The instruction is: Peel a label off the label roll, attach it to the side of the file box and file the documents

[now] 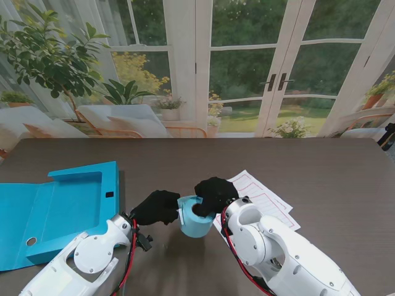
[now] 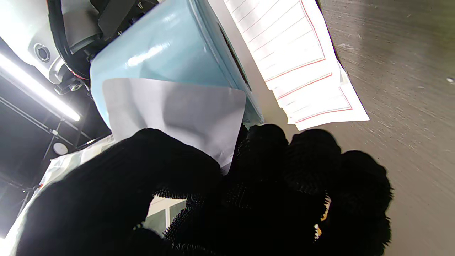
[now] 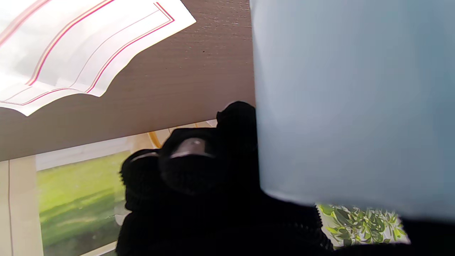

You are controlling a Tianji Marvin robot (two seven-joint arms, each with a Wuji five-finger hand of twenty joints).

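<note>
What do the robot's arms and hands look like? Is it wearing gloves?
Yes. Both the left hand and the right hand wear black knitted gloves with a bumpy weave. The left arm and the right arm are smooth, glossy white shells with rounded joints, and thin red and black cables run along them near the wrists.

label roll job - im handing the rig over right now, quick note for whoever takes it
Right hand: shut on the label roll, fingers in its core, roll lifted off the table.
Left hand: shut on the label, one edge pinched, the rest partly peeled from the roll.
File box: lying open on the left, no label seen on it.
Documents: on the table to the right of the roll.
Done: peel started. Left: finish the peel, stick label on the box side, file the documents.
</note>
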